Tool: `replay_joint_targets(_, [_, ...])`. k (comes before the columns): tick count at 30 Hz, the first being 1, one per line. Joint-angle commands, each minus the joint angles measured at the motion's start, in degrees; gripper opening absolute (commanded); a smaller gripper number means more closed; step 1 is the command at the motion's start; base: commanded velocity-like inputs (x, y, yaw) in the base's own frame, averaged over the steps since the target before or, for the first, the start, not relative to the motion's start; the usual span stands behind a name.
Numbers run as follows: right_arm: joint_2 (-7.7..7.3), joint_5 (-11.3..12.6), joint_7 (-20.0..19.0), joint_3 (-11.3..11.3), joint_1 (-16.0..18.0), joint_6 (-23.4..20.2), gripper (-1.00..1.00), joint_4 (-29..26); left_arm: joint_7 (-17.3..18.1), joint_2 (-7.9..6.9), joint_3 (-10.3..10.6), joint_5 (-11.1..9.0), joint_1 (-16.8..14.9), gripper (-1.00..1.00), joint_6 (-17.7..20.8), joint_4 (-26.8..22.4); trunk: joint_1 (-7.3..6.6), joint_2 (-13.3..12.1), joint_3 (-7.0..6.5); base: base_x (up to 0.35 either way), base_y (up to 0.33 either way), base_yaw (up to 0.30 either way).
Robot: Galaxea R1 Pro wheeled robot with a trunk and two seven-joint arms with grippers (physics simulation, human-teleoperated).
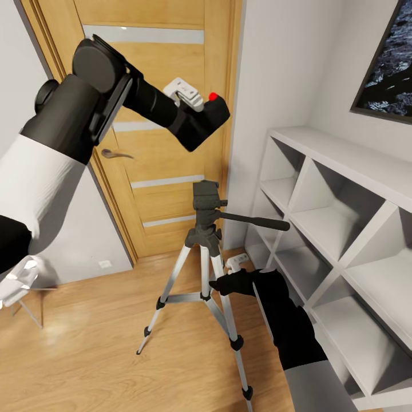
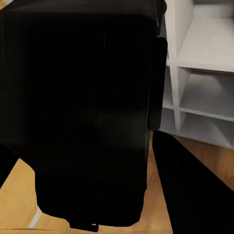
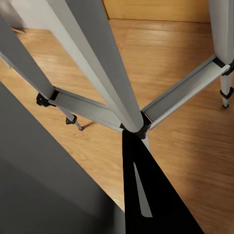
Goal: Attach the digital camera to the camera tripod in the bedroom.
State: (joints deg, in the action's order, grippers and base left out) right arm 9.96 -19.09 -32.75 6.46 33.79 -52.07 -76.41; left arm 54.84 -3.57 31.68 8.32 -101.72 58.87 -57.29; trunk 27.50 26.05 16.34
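one digital camera (image 1: 205, 121), one camera tripod (image 1: 205, 252), one door (image 1: 154, 68), one shelving unit (image 1: 343, 229)

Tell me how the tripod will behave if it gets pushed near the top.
The tripod would probably tip rather than slide: it is tall and its thin legs look light. The center braces should keep it stiff. The right gripper at a leg may steady it.

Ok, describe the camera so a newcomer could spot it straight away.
Start at the wooden door. In front of it the left end effector holds the camera, above the tripod head. It is a small black box with a red button on one top corner, unlike the silver-legged tripod.
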Motion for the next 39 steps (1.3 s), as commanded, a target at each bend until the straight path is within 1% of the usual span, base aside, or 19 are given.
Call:
replay_joint_targets(1, [0.04, -1.9, -0.5, 0.0, 0.0, 0.3, -1.00, 1.5, 1.0, -0.02, 0.1, 0.9, -0.1, -1.00, 0.0, -0.3, 0.04, 0.1, 0.12, 0.000, 0.000, 0.000])
replay_joint_targets(4, [0.04, -1.8, -0.5, 0.0, 0.0, 0.3, -1.00, 1.5, 1.2, 0.29, 0.0, 1.0, -0.2, -1.00, 0.1, -0.5, 0.04, 0.1, 0.12, 0.000, 0.000, 0.000])
replay_joint_targets(6, [0.04, -1.8, -0.4, 0.0, 0.0, 0.3, -1.00, 1.5, 1.2, 1.50, -0.1, 1.2, -0.2, -1.00, 0.2, -0.1, 0.04, 0.1, 0.12, 0.000, 0.000, 0.000])
replay_joint_targets(8, [0.04, -1.8, -0.4, 0.0, 0.0, 0.3, -1.00, 1.5, 1.3, 2.22, 0.0, 1.4, -0.2, -1.00, -0.2, 0.4, 0.04, 0.1, 0.12, 0.000, 0.000, 0.000])
replay_joint_targets(11, [0.04, -1.8, -0.4, 0.0, 0.0, 0.3, -1.00, 1.7, 1.3, 2.71, 0.3, 1.6, -0.2, -1.00, -0.7, 1.1, 0.04, 0.1, 0.12, 0.000, 0.000, 0.000])
replay_joint_targets(14, [0.04, -1.8, -0.4, -0.1, 0.0, 0.4, -1.00, 2.0, 1.6, 2.95, 2.2, 1.8, -0.2, -1.00, -1.2, 1.6, 0.04, 0.1, 0.12, 0.000, 0.000, 0.000])
replay_joint_targets(17, [0.04, -1.8, -0.4, -0.1, 0.0, 0.3, -1.00, 2.1, 1.8, 2.74, 3.9, 1.6, -0.2, -1.00, -1.0, 2.2, 0.04, 0.1, 0.12, 0.000, 0.000, 0.000])
replay_joint_targets(19, [0.04, -1.9, -0.4, -0.1, 0.0, 0.3, -1.00, 2.2, 4.5, 1.40, 5.6, 1.5, -0.2, -1.00, -0.2, 3.6, 0.04, 0.1, 0.12, 0.000, 0.000, 0.000])
replay_joint_targets(20, [0.04, -1.9, -0.4, -0.1, 0.0, 0.3, -1.00, 2.2, 5.4, 1.22, 6.0, 1.5, -0.2, -1.00, -0.2, 3.8, 0.04, 0.1, 0.12, 0.000, 0.000, 0.000])
replay_joint_targets(22, [0.04, -1.9, -0.4, -0.1, 0.0, 0.3, -1.00, 2.2, 8.7, 0.81, 7.7, 1.7, -0.2, -1.00, -0.1, 4.0, 0.04, 0.1, 0.12, 0.000, 0.000, 0.000])
replay_joint_targets(23, [0.04, -2.0, -0.4, -0.1, 0.0, 0.3, -1.00, 2.2, 11.1, 0.53, 9.3, 1.9, -0.2, -1.00, -0.1, 4.0, 0.04, 0.1, 0.12, 0.000, 0.000, 0.000])
replay_joint_targets(24, [0.04, -2.0, -0.4, -0.1, 0.0, 0.3, -1.00, 2.2, 13.2, 0.18, 10.9, 2.4, -0.3, -1.00, -0.1, 3.9, 0.04, 0.1, 0.12, 0.000, 0.000, 0.000])
replay_joint_targets(25, [0.04, -2.0, -0.4, -0.1, 0.0, 0.3, -1.00, 2.2, 14.2, -0.02, 11.6, 2.8, -0.3, -1.00, -0.1, 3.8, 0.04, 0.1, 0.12, 0.000, 0.000, 0.000])
replay_joint_targets(26, [0.04, -2.1, -0.4, -0.1, 0.0, 0.3, -1.00, 2.2, 15.7, -0.42, 12.8, 4.1, -0.5, -1.00, -0.1, 3.5, 0.04, 0.1, 0.12, 0.000, 0.000, 0.000])
replay_joint_targets(27, [0.04, -2.1, -0.4, -0.1, 0.0, 0.3, -1.00, 2.2, 16.3, -0.64, 13.2, 4.9, -0.5, -1.00, -0.1, 3.3, 0.04, 0.1, 0.12, 0.000, 0.000, 0.000])
replay_joint_targets(28, [0.04, -2.1, -0.4, -0.1, 0.0, 0.3, -1.00, 2.2, 19.5, -2.27, 14.5, 10.7, -0.7, -1.00, 0.0, -1.9, 0.04, 0.1, 0.12, 0.000, 0.000, 0.000])
replay_joint_targets(29, [0.04, -2.0, -0.4, -0.2, 0.0, 0.3, -1.00, 2.2, 21.2, -2.99, 14.6, 13.0, -0.7, -1.00, 0.0, -4.9, 0.04, 0.1, 0.12, 0.000, 0.000, 0.000])
replay_joint_targets(33, [0.04, -2.0, -0.2, -0.2, 0.0, 0.3, -1.00, 2.2, 22.9, -3.67, 14.8, 15.1, -0.8, -1.00, 0.1, -7.1, 0.04, 0.1, 0.12, 0.000, 0.000, 0.000])
replay_joint_targets(39, [0.04, -2.0, 1.1, -0.2, 0.0, 0.3, -1.00, 2.2, 23.2, -3.80, 14.7, 15.8, -0.8, -1.00, 0.1, -7.7, 0.04, 0.1, 0.12, 0.000, 0.000, 0.000])
